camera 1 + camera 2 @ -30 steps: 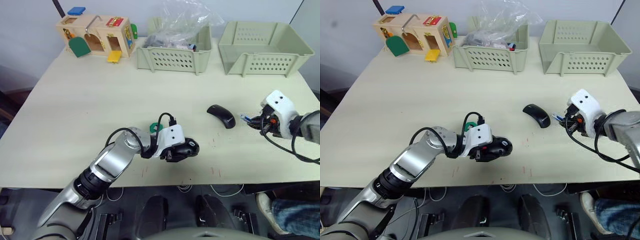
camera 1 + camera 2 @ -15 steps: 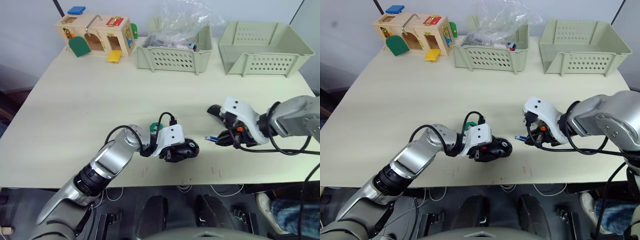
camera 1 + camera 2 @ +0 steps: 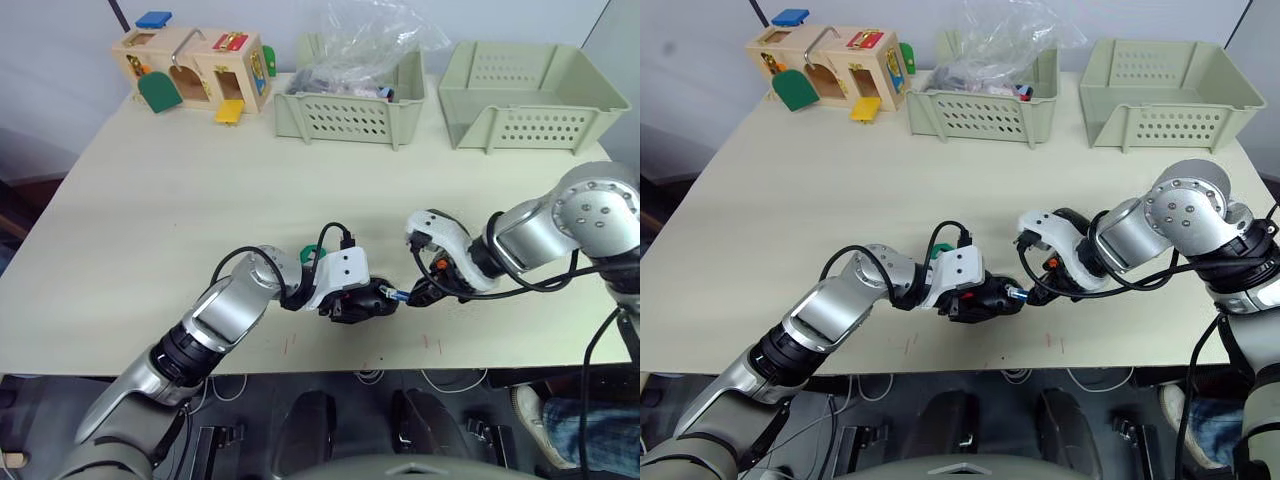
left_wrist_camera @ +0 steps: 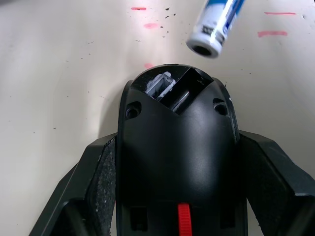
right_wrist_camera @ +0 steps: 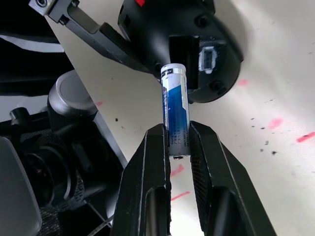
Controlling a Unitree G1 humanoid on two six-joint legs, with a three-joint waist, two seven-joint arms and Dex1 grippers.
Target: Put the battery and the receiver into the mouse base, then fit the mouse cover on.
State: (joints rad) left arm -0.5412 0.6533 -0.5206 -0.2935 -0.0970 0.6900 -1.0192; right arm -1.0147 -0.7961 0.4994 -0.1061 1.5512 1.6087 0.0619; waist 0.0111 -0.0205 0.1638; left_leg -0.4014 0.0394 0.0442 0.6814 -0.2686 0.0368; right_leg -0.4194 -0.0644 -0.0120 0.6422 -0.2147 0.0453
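Left gripper (image 4: 177, 162): its two fingers are closed on the sides of the base (image 4: 177, 147), near the front edge of the table (image 3: 150, 250). It holds the base flat and steady.
Base: black, with a red wheel. Its open slot at the tip faces the battery (image 5: 175, 113). The slot looks empty.
Battery: blue with silver ends. It is up in the air, with its tip just beside the slot. It is not in yet.
Right gripper (image 5: 175, 142): its fingers pinch one end of the battery, closed tight on it. The other end sticks out toward the base.
Step now: put the battery in the slot.
How to do it well: line the battery up with the long slot, not the little grey socket next to it. Tip it flatter, push slowly, and let go only when it sits down inside. The left gripper should keep the base from sliding.
Cover (image 3: 1072, 216): black shell on the table behind the right arm, partly hidden.
Receiver: too small to pick out.
Far back: two green bins (image 3: 520, 90) and a wooden toy house (image 3: 190, 70).
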